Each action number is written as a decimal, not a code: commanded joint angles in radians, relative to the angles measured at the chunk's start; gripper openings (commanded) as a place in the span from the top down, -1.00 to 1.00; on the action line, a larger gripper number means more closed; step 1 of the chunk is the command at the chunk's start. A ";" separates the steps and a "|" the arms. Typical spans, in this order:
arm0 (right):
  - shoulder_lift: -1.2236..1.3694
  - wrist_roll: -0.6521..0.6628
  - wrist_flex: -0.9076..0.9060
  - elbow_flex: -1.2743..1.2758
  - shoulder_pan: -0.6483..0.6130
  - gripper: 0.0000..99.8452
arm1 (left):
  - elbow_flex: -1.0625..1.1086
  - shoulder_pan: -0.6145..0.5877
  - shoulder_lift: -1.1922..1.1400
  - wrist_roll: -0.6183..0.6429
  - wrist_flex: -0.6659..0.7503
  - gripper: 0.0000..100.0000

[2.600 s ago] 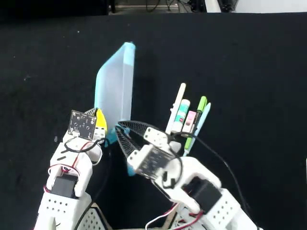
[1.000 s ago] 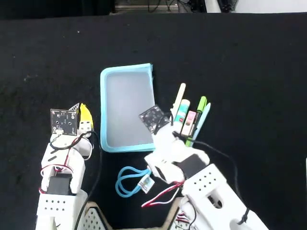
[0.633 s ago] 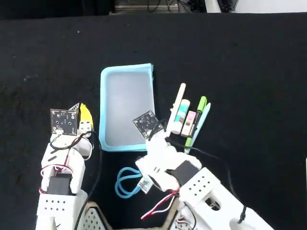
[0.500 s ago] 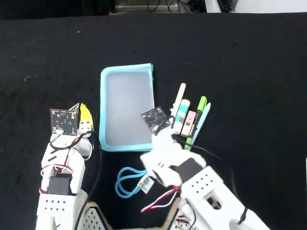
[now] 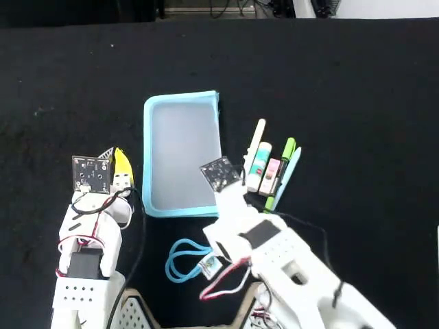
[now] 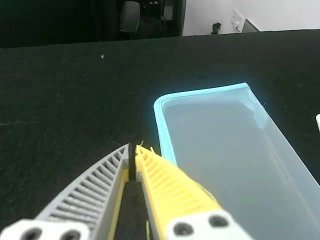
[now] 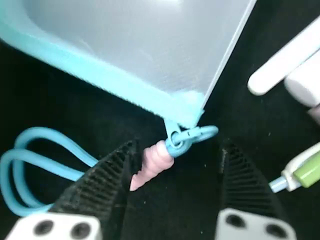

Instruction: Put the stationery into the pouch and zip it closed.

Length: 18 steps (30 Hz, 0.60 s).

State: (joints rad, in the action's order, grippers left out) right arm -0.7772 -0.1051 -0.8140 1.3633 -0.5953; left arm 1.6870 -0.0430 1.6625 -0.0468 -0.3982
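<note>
Looking from above, the right claw (image 7: pixel 179 147) is tucked under its own wrist. Its fingers are spread wide with nothing held, straddling the light-blue zip pull (image 7: pixel 192 135) of the translucent blue-edged plastic pouch (image 5: pixel 182 154). The left claw (image 6: pixel 134 149) is pinched together, also holding nothing, with the pouch just beside it. The pouch was standing on edge earlier and now lies flat.

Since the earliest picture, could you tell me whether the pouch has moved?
Yes: the pouch fell flat, its side now closer to the unmoved pens.
</note>
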 commanded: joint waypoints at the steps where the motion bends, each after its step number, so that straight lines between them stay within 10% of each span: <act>1: 0.173 0.060 0.038 -0.102 -0.011 0.52 | 0.021 -0.004 0.006 0.005 0.018 0.94; 11: 0.332 0.072 -0.006 -0.209 -0.003 0.75 | 0.021 -0.008 0.006 0.005 0.018 0.94; 18: 0.170 0.419 -0.021 -0.229 0.169 0.98 | 0.021 -0.008 0.006 0.005 0.018 0.94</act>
State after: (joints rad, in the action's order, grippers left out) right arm -0.5224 0.1680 -0.8247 1.1745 -0.5232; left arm 1.6870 -0.0430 1.6625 -0.0468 -0.3982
